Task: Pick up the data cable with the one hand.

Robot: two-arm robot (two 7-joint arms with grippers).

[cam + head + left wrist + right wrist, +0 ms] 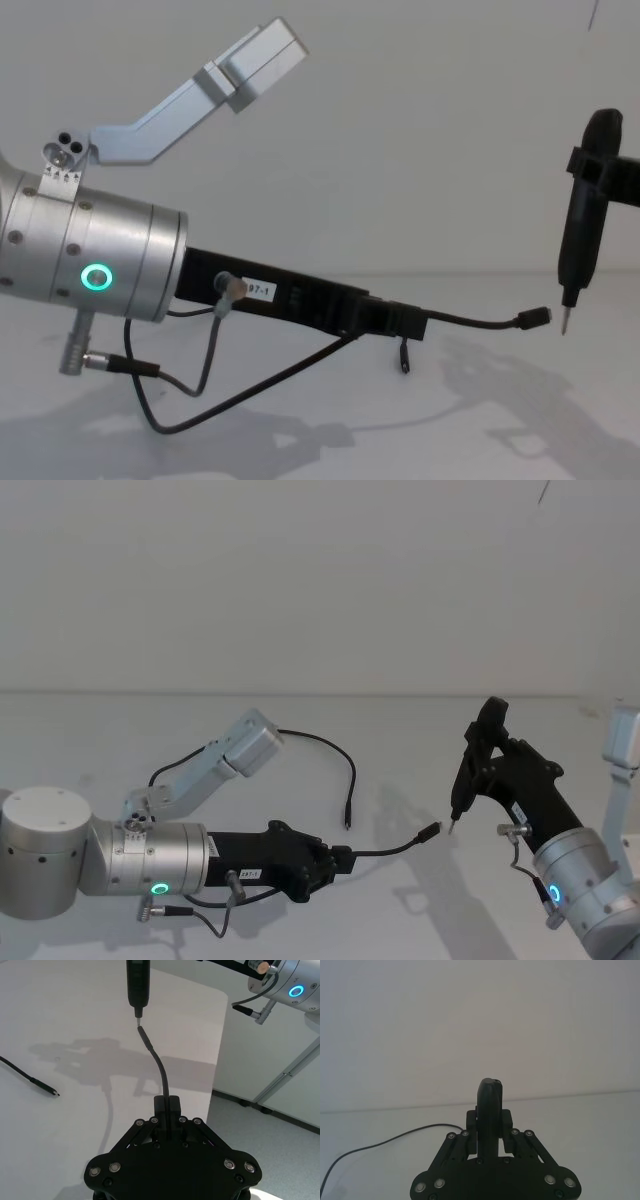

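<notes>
My left gripper [345,860] reaches across the white table, shut on the data cable [395,848] a short way behind one plug. That plug [535,318] sticks out in the air close to the pin tip of an upright black tool [580,235]. In the left wrist view the cable [157,1062] rises from the left gripper [167,1105] toward the tool [137,985]. The rest of the cable [335,748] curves over the table, and its other plug [347,823] lies free. My right gripper [490,1120] is shut on the tool [490,1097].
A grey lead with silver plugs [150,372] loops under my left wrist. The table's right edge [220,1035] drops to the floor beyond the tool. A white wall stands behind the table.
</notes>
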